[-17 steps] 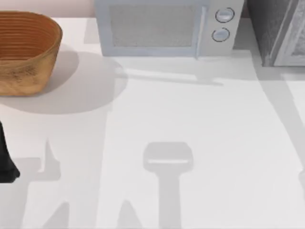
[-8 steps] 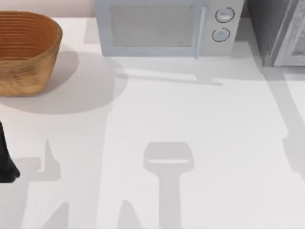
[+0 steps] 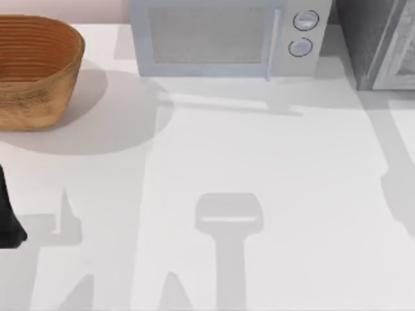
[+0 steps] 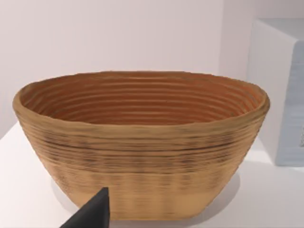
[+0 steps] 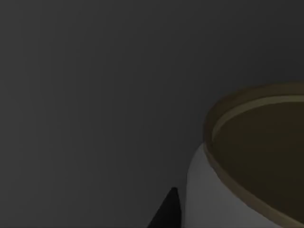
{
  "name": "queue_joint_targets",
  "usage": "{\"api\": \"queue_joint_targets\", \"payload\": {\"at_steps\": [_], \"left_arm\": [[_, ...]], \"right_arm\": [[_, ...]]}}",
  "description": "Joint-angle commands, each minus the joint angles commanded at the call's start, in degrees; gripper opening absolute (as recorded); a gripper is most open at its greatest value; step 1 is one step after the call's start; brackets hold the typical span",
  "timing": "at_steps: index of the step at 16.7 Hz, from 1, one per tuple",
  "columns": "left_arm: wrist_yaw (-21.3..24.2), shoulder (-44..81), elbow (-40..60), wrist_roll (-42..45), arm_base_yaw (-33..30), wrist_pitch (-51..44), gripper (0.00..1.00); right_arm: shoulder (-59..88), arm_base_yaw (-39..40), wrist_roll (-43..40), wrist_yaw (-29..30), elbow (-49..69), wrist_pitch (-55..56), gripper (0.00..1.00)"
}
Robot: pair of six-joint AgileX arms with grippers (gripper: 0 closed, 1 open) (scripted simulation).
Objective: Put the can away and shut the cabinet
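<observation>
Spreading white under a basket [image 3: 35,71], microwave [image 3: 220,39] and cabinet [image 3: 379,42], the table [image 3: 272,168]; claw grip unclear.

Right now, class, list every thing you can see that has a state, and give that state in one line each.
Woven brown oval basket: upright, nothing inside.
Light grey microwave with two round knobs: door shut.
Dark grey speckled cabinet: pale panel door ajar, only partly in view.
Small white tin can with dull gold lid: upright, lid on, against a dark surround.
Left arm: at the table's left edge.
</observation>
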Motion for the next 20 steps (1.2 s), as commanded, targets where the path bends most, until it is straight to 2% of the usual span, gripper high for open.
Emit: {"api": "queue_joint_targets", "payload": {"at_steps": [13,20], "left_arm": [[0.0,0.0,0.0,0.0,0.0,0.0,1.00],[0.0,0.0,0.0,0.0,0.0,0.0,1.00]], "right_arm": [[0.0,0.0,0.0,0.0,0.0,0.0,0.98],[0.0,0.0,0.0,0.0,0.0,0.0,1.00]]}}
